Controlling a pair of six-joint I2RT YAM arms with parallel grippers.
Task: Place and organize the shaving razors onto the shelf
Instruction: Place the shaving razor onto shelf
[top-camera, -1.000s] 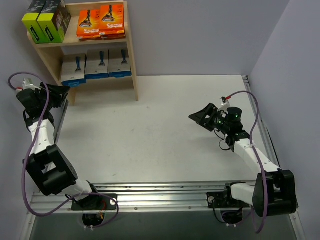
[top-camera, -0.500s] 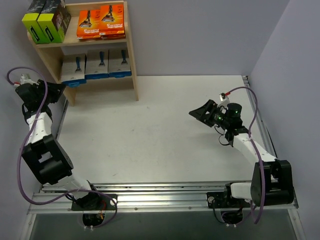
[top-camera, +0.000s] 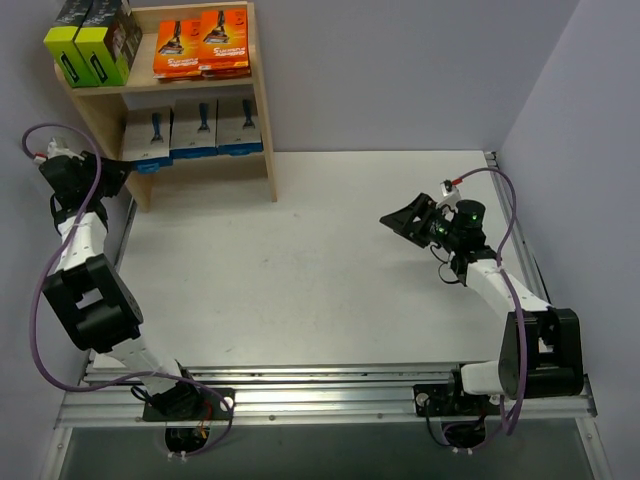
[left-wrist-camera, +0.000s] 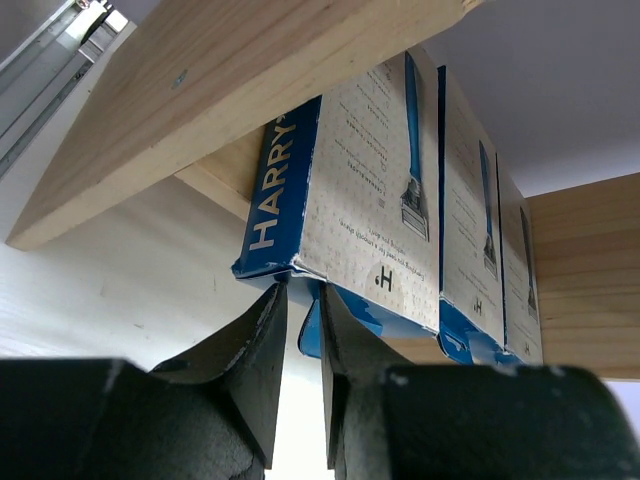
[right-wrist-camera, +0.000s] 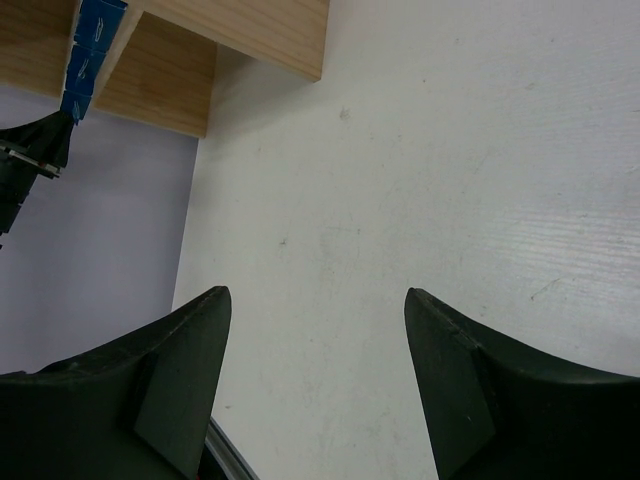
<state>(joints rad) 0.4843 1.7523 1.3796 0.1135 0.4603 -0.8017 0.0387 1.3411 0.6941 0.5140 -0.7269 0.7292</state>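
Grey flat cards showing a blue razor (top-camera: 195, 128), where are they? – Ana
Lower tier of the light wooden shelf (top-camera: 262, 110), upper left of the frame; flat orange packs (top-camera: 200, 45) and black, lime-sided boxes (top-camera: 92, 40) sit above – Ben
And the claws? – Ana
Left gripper (left-wrist-camera: 300, 295) shows only a slit, at the corner of the leftmost card (left-wrist-camera: 370, 190), gripping nothing; right gripper (right-wrist-camera: 315, 300) wide, empty, mid-right over the white table (top-camera: 300, 270) – Ben

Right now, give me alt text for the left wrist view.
The left fingers, nearly together, sit at the bottom corner of the nearest grey razor card; a grip is unclear. Three cards stand side by side on the wooden shelf.
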